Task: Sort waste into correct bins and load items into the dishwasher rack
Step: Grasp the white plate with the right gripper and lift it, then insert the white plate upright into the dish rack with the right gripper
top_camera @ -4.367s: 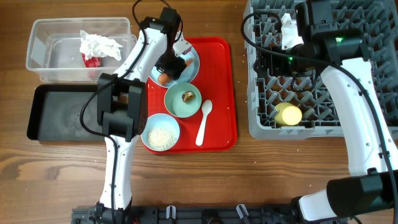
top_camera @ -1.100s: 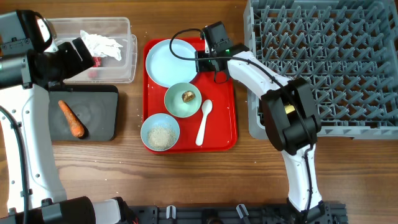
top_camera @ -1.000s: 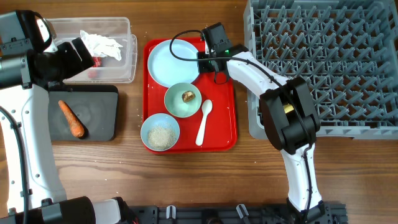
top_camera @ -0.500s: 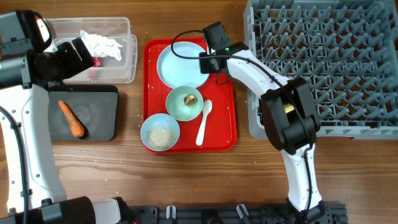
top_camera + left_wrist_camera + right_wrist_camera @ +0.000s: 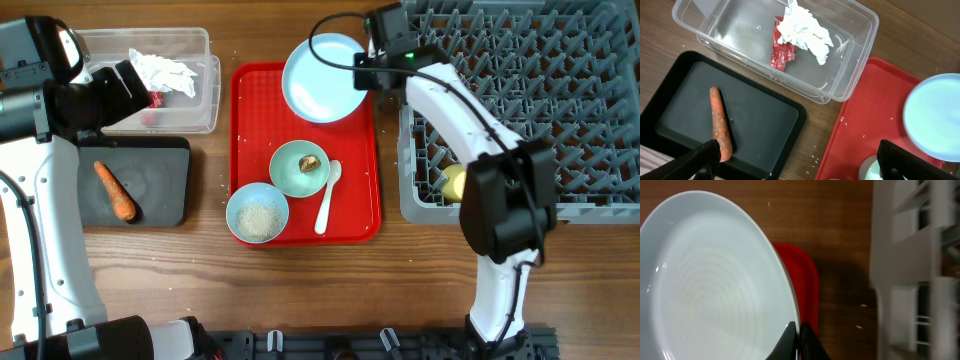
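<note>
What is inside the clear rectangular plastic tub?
The clear rectangular plastic tub holds a crumpled white tissue lying over a red snack wrapper. Part of the wrapper is covered; anything else under the tissue cannot be seen.

Red serving tray (image 5: 356, 214): rectangular, rounded corners, raised rim, glossy. Lies flat at the table's centre, long sides running 12 to 6 o'clock.
Wooden table (image 5: 320, 290): brown, grain running 9 to 3 o'clock. Bears the tray.
White specks (image 5: 815, 157): few, tiny, on the wood off the tray's 9 o'clock edge. Kind cannot be told.
</note>
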Controlling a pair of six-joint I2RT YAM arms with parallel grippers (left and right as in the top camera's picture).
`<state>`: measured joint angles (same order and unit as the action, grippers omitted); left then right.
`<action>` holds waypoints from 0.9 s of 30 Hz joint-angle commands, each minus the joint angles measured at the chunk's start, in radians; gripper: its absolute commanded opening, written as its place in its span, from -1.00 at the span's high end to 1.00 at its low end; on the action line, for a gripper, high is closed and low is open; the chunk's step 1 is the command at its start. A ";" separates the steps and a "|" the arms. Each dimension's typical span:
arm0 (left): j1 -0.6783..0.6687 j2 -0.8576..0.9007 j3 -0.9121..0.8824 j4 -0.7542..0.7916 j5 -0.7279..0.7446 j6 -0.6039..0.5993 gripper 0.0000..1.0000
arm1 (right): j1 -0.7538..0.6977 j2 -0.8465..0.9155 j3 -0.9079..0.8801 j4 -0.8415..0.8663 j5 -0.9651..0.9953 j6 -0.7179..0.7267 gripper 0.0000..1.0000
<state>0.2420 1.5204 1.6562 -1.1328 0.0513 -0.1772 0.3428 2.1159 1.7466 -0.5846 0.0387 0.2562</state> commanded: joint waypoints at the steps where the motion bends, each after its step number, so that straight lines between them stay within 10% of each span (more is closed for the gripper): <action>1: -0.005 0.006 0.000 0.003 0.008 0.015 -1.00 | -0.004 -0.154 0.030 -0.005 0.041 -0.060 0.92; 14: -0.005 0.006 0.000 0.003 0.008 0.012 -1.00 | -0.214 -0.529 0.030 -0.141 0.696 -0.365 0.91; 27: -0.005 0.006 0.000 0.015 0.008 0.012 -1.00 | -0.459 -0.415 -0.056 -0.170 0.633 -0.529 0.91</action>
<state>0.2420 1.5204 1.6562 -1.1240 0.0513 -0.1776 -0.0990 1.6436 1.7142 -0.7696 0.6960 -0.2012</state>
